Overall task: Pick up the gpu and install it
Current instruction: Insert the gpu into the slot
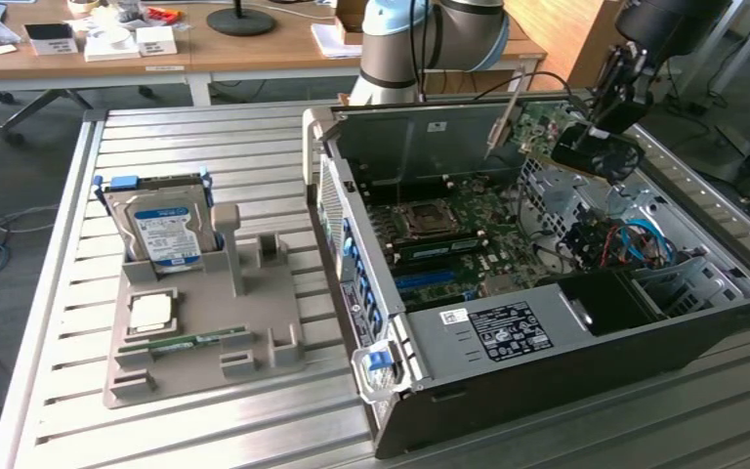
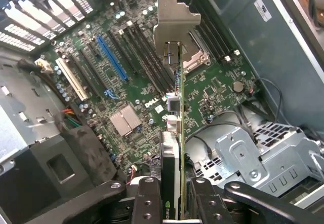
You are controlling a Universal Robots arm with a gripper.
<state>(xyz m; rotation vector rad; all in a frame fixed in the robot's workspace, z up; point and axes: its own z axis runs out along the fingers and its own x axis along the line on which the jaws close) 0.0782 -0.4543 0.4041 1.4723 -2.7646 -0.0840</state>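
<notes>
The gpu (image 1: 538,132), a thin dark card with a green edge and a silver end bracket (image 2: 174,24), is hanging edge-on, clamped in the tool (image 2: 174,206). It is sitting above the motherboard (image 2: 126,82), toward two o'clock in the exterior view, with the bracket pointing toward ten o'clock.

The word DELL is standing in white letters on the green motherboard (image 2: 152,104), beyond the claw (image 2: 174,203) and just beside the gpu (image 2: 171,168). On the gpu's edge, right between the claw's fingers, a small green and white brand mark is showing, but it is cut off. Far from the claw, the hard drive (image 1: 160,230) is carrying a blue and white label, and a black sticker (image 1: 512,329) on the computer case (image 1: 584,381) is carrying white print. Both are too small to read.
</notes>
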